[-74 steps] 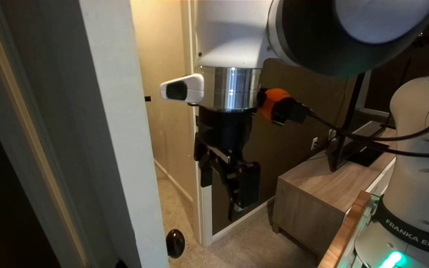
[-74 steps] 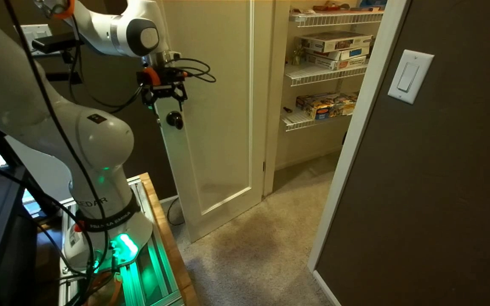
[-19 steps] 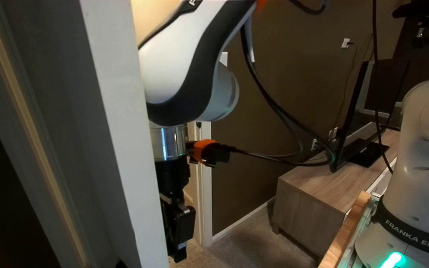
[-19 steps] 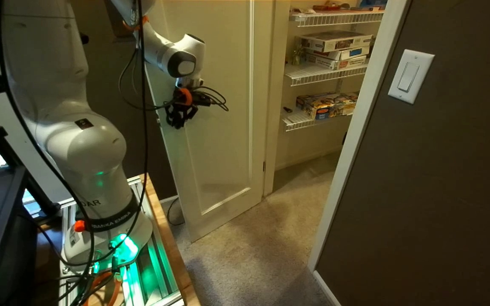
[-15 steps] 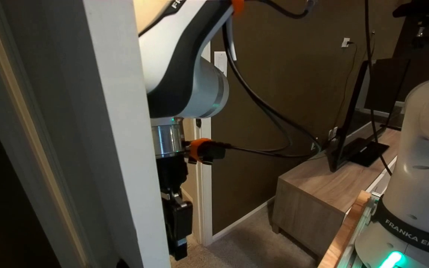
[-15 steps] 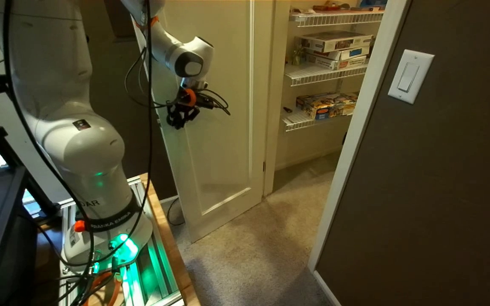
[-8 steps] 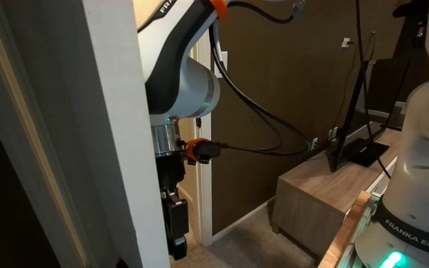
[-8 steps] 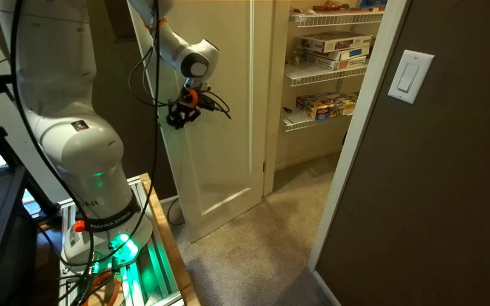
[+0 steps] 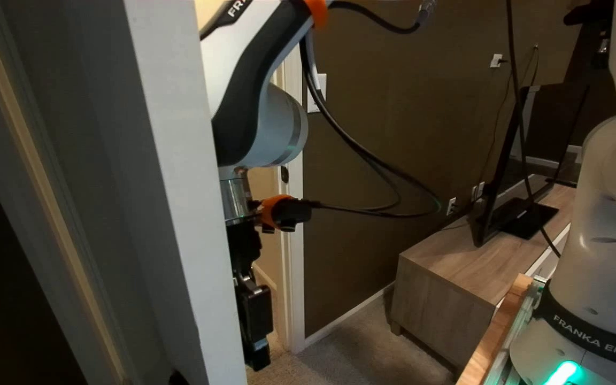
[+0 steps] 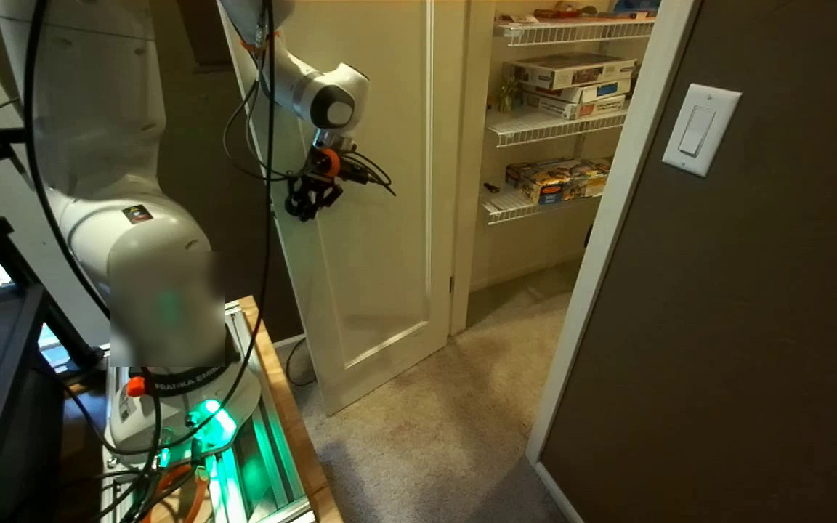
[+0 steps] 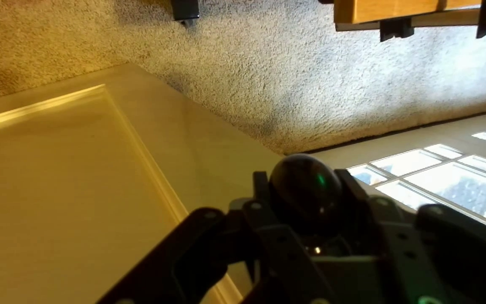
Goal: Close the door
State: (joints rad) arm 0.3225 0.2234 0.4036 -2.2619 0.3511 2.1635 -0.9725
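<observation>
The white door (image 10: 382, 247) stands ajar, hinged beside the closet opening. In an exterior view its pale edge (image 9: 185, 187) runs tall at the left, and the wrist view shows its panelled face (image 11: 57, 190). Between the gripper's fingers, the round dark knob (image 11: 304, 185) fills the gap, gripped from both sides. My gripper (image 10: 306, 211) points down at the door's free edge, shut on that knob. Seen along the edge, the gripper (image 9: 257, 355) covers the near knob. A second dark knob (image 9: 178, 378) peeks out on the opposite face.
A white door frame (image 10: 600, 240) borders the closet, where boxes (image 10: 571, 73) sit on wire shelves. Carpet (image 10: 426, 428) covers the floor by the door. A wooden cabinet (image 9: 441, 299) carries a screen. Black cables (image 9: 361, 144) hang off the arm. A windowed door (image 11: 331, 156) appears in the wrist view.
Earlier the gripper hung open above the knob; it has come down and shut on it. The upper arm has since swung toward the door, whose edge has shifted slightly right in an exterior view.
</observation>
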